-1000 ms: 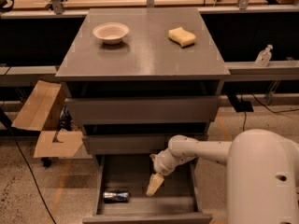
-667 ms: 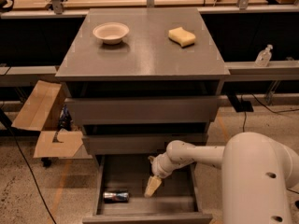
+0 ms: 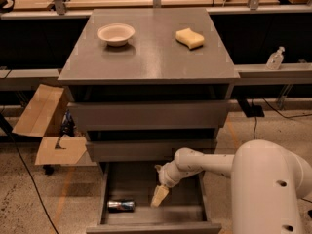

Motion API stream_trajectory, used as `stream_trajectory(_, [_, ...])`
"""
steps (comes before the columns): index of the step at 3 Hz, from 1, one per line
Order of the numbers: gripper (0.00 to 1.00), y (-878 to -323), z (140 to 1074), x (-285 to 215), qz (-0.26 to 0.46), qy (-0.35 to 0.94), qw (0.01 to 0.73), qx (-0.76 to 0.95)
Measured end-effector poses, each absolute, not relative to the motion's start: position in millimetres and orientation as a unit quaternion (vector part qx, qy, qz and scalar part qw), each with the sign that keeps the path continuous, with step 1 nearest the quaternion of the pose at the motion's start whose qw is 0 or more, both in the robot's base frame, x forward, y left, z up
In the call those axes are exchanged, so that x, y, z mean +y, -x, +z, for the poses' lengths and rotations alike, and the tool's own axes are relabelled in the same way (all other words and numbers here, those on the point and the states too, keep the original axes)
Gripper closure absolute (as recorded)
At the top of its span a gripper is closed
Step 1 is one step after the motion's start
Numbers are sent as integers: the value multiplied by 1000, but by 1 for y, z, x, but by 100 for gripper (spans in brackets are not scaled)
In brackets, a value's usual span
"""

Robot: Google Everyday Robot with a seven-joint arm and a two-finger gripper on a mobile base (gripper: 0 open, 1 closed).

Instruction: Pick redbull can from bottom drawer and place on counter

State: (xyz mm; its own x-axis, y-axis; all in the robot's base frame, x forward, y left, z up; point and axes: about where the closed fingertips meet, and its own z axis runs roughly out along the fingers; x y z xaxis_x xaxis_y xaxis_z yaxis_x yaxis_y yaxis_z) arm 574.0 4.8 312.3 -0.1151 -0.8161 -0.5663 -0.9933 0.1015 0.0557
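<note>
1. Camera view, the task's thing. Small slim silver-and-blue metal redbull can, on its side on the flat floor of the narrow grey pulled-out bottom drawer. Close to that drawer's left wall and toward its front panel. Long axis across the drawer, roughly parallel to the front panel.

2. Camera view, the claw. Pale beige-tipped gripper at the end of the rounded white arm, pointing tip-down inside the same drawer. Around the middle of the drawer's width, nearer its front panel than its back. Wide open; nothing seen in its grasp, and clear of the can.

3. Camera view, the relation that matters. Both at about the same depth in the drawer, with the can toward the drawer's left wall from the gripper, near but apart, bare floor between. Judged: calls for a sideways shift toward that left wall, then a grasp across the can's short width, squeezing along the drawer's front-to-back line. Only one arm here, so no choice of side.

4. Camera view, the goal. Broad matte grey counter well above the drawer, carrying a round white bowl and a yellow sponge.
</note>
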Motion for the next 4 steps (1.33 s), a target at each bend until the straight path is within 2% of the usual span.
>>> stream_trajectory(1, [0,-569,296,9,232,631,201,712])
stream_trajectory(4, [0,-585,214,74,285,643,237,670])
